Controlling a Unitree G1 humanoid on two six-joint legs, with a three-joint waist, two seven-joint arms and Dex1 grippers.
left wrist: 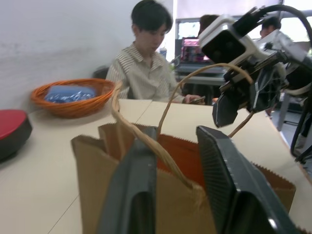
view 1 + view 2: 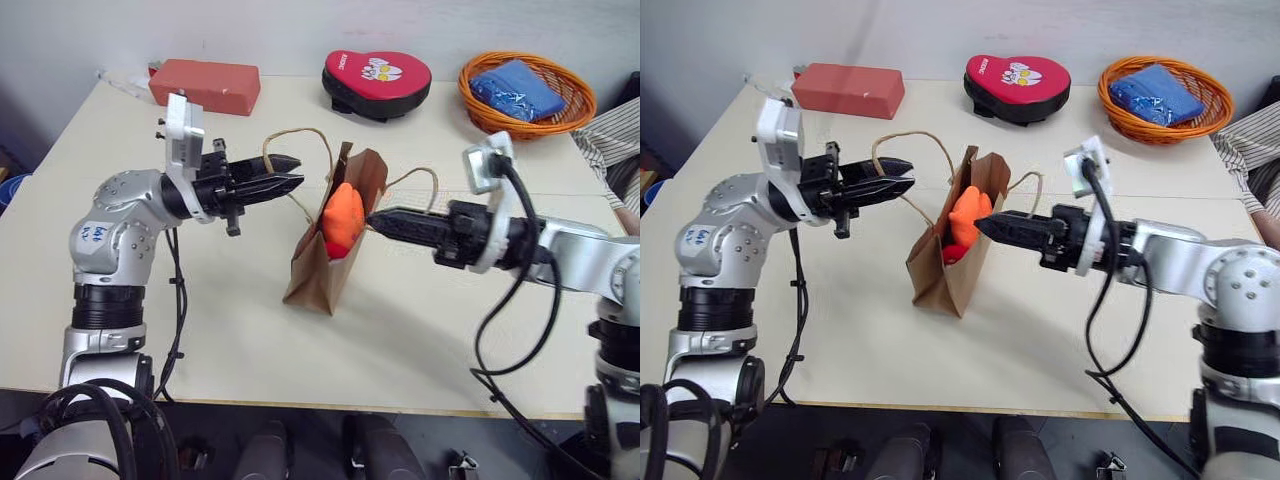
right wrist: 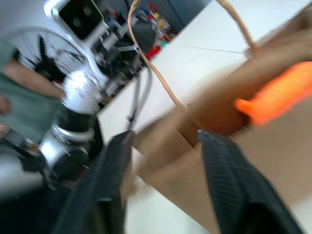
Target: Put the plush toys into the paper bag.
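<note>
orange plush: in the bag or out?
In. The orange plush toy sits inside the open mouth of the paper bag, its top poking above the rim, with a bit of red showing beneath it.

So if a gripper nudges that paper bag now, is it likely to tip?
Probably. The paper bag stands tall on a narrow base, already leaning. Its thin kraft walls look floppy, and the orange plush toy sits high at its mouth, likely making it top-heavy.

Even, soft indoor light falls on the pale table [image 2: 420,330] in both eye views — shadows are faint and nothing glares. The right wrist view is smeared with motion blur, while in the left wrist view the near fingers [image 1: 229,185] are out of focus and bright windows wash out the background.
</note>
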